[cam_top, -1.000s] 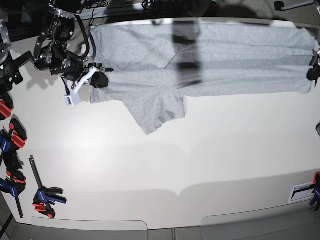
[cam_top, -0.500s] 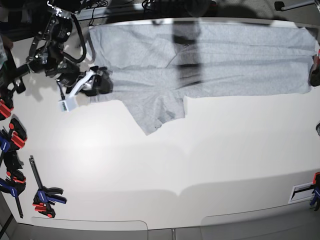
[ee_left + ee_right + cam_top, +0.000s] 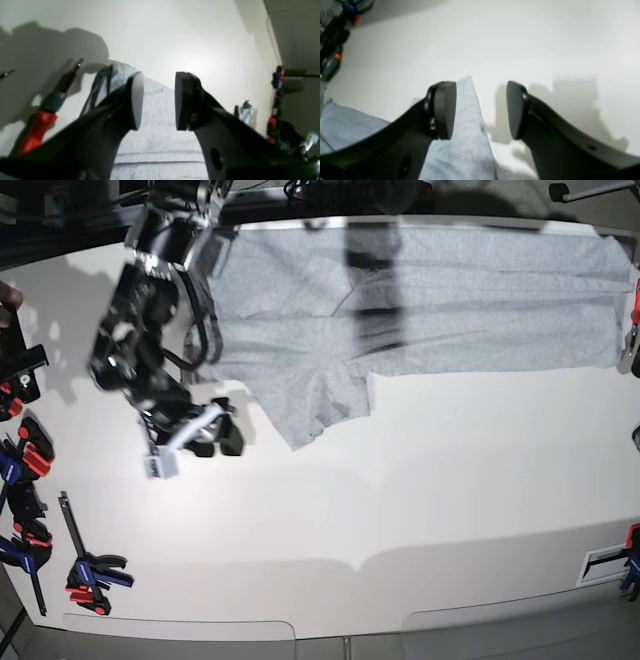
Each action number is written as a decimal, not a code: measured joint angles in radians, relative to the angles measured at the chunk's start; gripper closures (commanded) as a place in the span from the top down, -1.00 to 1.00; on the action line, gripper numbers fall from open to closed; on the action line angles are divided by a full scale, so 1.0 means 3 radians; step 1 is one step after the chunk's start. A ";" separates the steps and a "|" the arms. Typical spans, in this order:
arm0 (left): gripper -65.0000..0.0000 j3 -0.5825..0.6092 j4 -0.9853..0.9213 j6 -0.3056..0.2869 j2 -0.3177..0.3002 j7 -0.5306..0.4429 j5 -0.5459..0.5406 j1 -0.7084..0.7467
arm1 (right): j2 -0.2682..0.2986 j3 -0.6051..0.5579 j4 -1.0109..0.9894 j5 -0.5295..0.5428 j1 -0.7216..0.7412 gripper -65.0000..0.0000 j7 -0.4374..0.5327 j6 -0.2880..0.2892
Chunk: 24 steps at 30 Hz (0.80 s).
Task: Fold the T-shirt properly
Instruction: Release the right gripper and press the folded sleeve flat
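The T-shirt is light grey and lies spread along the far side of the white table, with one sleeve pointing toward the front. In the base view my right gripper hovers in front of the shirt's left end. Seen from the right wrist, the right gripper is open with nothing between its fingers, and a corner of the T-shirt lies below it. My left gripper is open too, above the edge of the T-shirt, gripping nothing. The left arm is almost entirely off the base view's right edge.
Red, blue and black clamps line the table's left edge, and another clamp lies at the front left. A red-handled tool rests beside the left gripper. A white label sits at the front right.
Both grippers have opened and let go of the shirt. The right arm has swung from the shirt's left edge toward the table's front. The shirt has stayed flat.
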 measured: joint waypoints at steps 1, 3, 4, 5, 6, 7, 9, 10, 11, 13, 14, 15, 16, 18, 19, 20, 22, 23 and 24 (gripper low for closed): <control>-0.40 0.0001 0.0000 0.0000 0.0001 0.0004 0.0000 0.0000 | -0.0001 -0.0074 -0.0257 -0.0159 0.0140 -0.07 0.0031 -0.0062; -0.40 0.0001 -0.0001 -0.0001 0.0003 0.0005 0.0003 0.0000 | -0.0006 -0.0161 -0.0724 -0.0430 0.0385 -0.07 0.0114 -0.0188; -0.40 0.0001 -0.0001 -0.0001 0.0001 0.0003 0.0001 0.0000 | 0.0001 -0.0193 -0.0933 -0.0497 0.0492 -0.07 0.0120 -0.0215; -0.40 0.0001 0.0000 0.0000 0.0001 -0.0003 0.0001 0.0000 | 0.0004 -0.0223 -0.1130 -0.0557 0.0585 -0.07 0.0117 -0.0228; -0.40 0.0001 0.0001 0.0001 0.0001 -0.0001 0.0000 0.0000 | 0.0011 -0.0253 -0.1305 -0.0559 0.0657 -0.07 0.0095 -0.0237; -0.40 0.0001 0.0001 0.0000 0.0001 0.0001 0.0000 0.0000 | 0.0017 -0.0296 -0.1456 -0.0549 0.0707 -0.07 0.0075 -0.0237; -0.40 0.0001 0.0001 -0.0001 0.0003 -0.0005 0.0003 0.0000 | 0.0019 -0.0392 -0.1691 -0.0459 0.0762 -0.07 0.0109 -0.0225; -0.40 0.0001 0.0003 -0.0001 0.0003 -0.0009 0.0000 0.0000 | 0.0019 -0.0454 -0.1766 -0.0427 0.0781 -0.08 0.0113 -0.0225; -0.40 0.0001 0.0003 -0.0001 0.0001 -0.0009 0.0001 0.0001 | 0.0018 -0.0525 -0.1822 -0.0413 0.0801 -0.10 0.0106 -0.0224; -0.40 0.0001 0.0003 -0.0001 0.0001 -0.0009 0.0001 0.0000 | 0.0017 -0.0659 -0.1904 -0.0390 0.0823 -0.30 0.0071 -0.0207; -0.40 0.0001 0.0003 -0.0001 0.0001 -0.0015 0.0003 0.0000 | 0.0017 -0.0720 -0.1914 -0.0374 0.0821 -0.54 0.0023 -0.0198; -0.40 0.0001 0.0003 -0.0001 0.0001 -0.0023 0.0001 0.0001 | 0.0018 -0.0781 -0.1915 -0.0360 0.0814 -0.86 -0.0062 -0.0179; -0.40 0.0001 0.0003 -0.0001 0.0001 -0.0025 0.0001 0.0001 | 0.0018 -0.0834 -0.1919 -0.0336 0.0810 -1.00 -0.0137 -0.0153; -0.40 0.0001 0.0003 -0.0001 0.0001 -0.0034 0.0001 0.0001 | 0.0017 -0.0895 -0.1916 -0.0294 0.0801 -1.00 -0.0155 -0.0150; -0.40 0.0001 0.0003 -0.0001 0.0001 -0.0034 0.0001 0.0001 | 0.0017 -0.0905 -0.1888 -0.0240 0.0802 -1.00 -0.0221 -0.0151; -0.40 0.0001 0.0003 -0.0001 0.0001 -0.0034 0.0001 0.0001 | 0.0017 -0.0909 -0.1837 -0.0172 0.0791 -1.00 -0.0337 -0.0154; -0.40 0.0001 0.0003 -0.0001 0.0001 -0.0036 0.0003 0.0000 | 0.0013 -0.0919 -0.1652 -0.0067 0.0693 -1.00 -0.0463 -0.0165; -0.40 0.0001 0.0003 -0.0001 0.0001 -0.0037 0.0003 0.0001 | -0.0004 -0.0919 -0.1527 -0.0075 0.0642 -1.00 -0.0561 -0.0165; -0.40 0.0001 0.0003 -0.0003 0.0001 -0.0041 0.0003 0.0003 | -0.0023 -0.0919 -0.1369 -0.0139 0.0591 -1.00 -0.0670 -0.0179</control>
